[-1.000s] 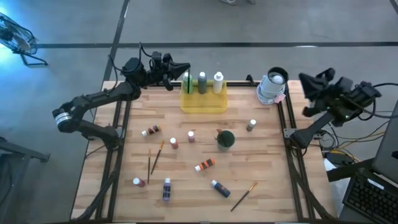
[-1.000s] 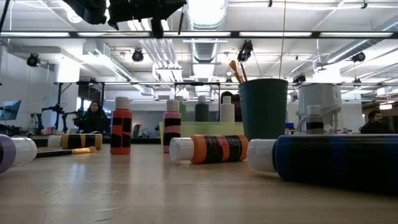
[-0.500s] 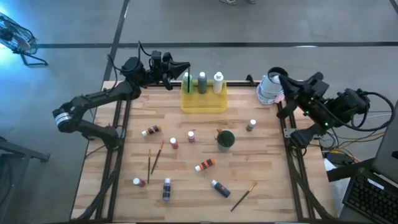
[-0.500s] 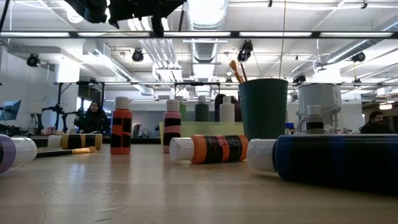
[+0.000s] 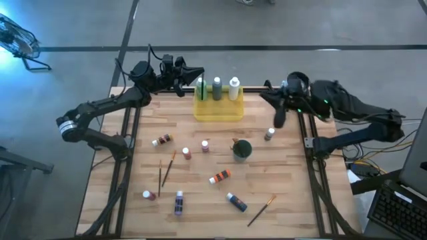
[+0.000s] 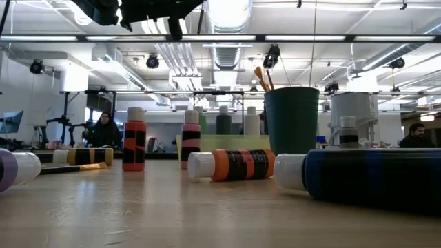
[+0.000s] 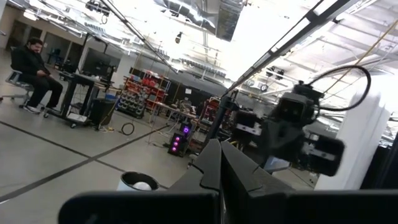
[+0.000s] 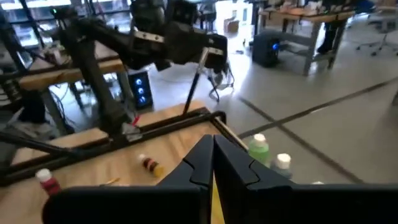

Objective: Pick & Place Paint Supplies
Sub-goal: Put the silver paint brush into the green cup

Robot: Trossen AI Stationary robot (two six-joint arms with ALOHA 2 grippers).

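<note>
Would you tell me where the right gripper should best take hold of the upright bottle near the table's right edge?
Probably around the body just under the white cap of the bottle, coming down from above. It stands upright and apart from the cup, so the fingers should clear both sides. The right gripper is still high above the table.

Eleven paint bottles [image 5: 221, 176], three paintbrushes [image 5: 168, 167] on the table and more in the cup, one yellow tray [image 5: 219, 111], one green cup [image 5: 242, 150]
</note>
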